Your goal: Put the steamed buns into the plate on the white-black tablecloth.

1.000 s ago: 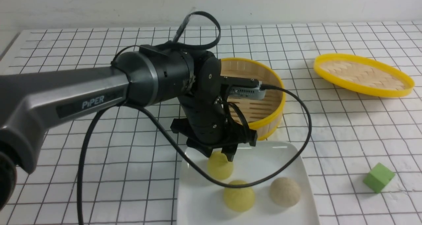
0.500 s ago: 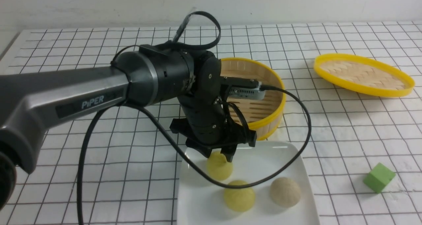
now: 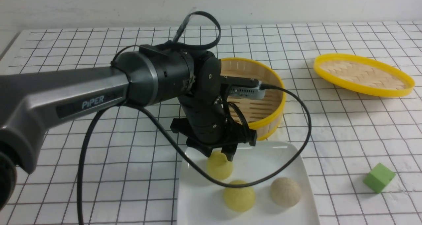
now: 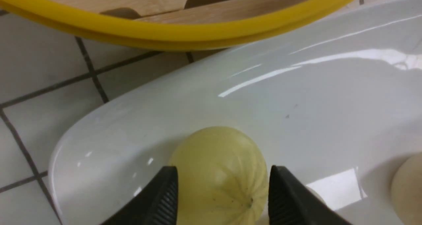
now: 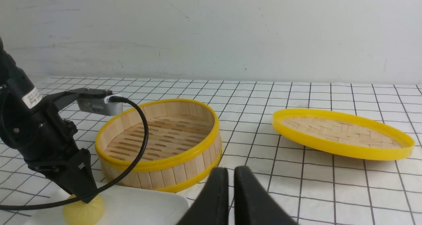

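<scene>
Front view: the left gripper [image 3: 219, 156] is hanging over the glossy white square plate [image 3: 290, 154] on the white cloth gridded with black lines [image 3: 132, 165]. Two pale yellow-green steamed buns [image 3: 239, 196] and one beige-grey bun [image 3: 285, 192] are sitting in the plate.

Left wrist view: its jaws are standing apart, flanking the rear yellow-green bun [image 4: 217, 159].

Right wrist view: the right gripper [image 5: 230, 169] is facing the round yellow-rimmed bamboo basket [image 5: 158, 142], jaws almost together, gripping nothing.
</scene>
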Available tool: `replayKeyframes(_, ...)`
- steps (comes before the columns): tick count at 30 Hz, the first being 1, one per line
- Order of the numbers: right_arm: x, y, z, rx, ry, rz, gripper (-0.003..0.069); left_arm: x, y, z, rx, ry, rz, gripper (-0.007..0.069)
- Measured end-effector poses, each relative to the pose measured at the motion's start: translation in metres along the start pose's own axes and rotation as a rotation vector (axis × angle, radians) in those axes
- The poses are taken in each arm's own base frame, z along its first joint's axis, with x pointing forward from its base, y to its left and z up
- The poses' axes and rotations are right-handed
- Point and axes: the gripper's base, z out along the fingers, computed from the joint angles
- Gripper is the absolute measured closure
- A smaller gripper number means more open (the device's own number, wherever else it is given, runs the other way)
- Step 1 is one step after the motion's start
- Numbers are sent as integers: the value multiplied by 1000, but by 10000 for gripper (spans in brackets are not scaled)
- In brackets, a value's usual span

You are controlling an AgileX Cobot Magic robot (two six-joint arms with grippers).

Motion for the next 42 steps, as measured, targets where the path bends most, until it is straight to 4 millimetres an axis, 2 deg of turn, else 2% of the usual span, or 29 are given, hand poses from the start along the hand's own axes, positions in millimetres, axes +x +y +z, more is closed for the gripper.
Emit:
replayKeyframes(4,1,0,0,-1,7,6,602,-5,-1,-9,0,-32,-38,276)
replayKeyframes(10,6,2,1,-31,28,84,594,-18,-2,-60,-28,-163,-43,473)
replayKeyframes(11,7,2,1,-31,27,84,593,-18,-2,-62,-31,-165,-43,485)
replayKeyframes(13,16,1,2,-13,30,85,589,-17,0,-70,-43,-171,-36,561)
replayKeyframes(16,31,-4,5,50,25,88,585,-15,1,-71,-57,-155,-33,617)
replayKeyframes(20,60,-14,12,185,63,118,580,-14,2,-71,-70,-140,-24,622)
replayKeyframes(28,100,-28,18,355,147,183,568,-13,3,-77,-81,-153,-4,622)
replayKeyframes(32,104,-29,17,382,177,194,562,-12,3,-88,-79,-177,3,622)
replayKeyframes(33,105,-29,16,383,186,201,559,-10,4,-100,-76,-199,8,622)
replayKeyframes(36,105,-29,16,384,189,202,558,-6,5,-115,-81,-219,18,622)
replayKeyframes(40,105,-29,16,384,192,203,551,12,13,-165,-113,-268,44,622)
replayKeyframes(42,105,-29,16,384,192,203,550,16,15,-173,-124,-274,47,622)
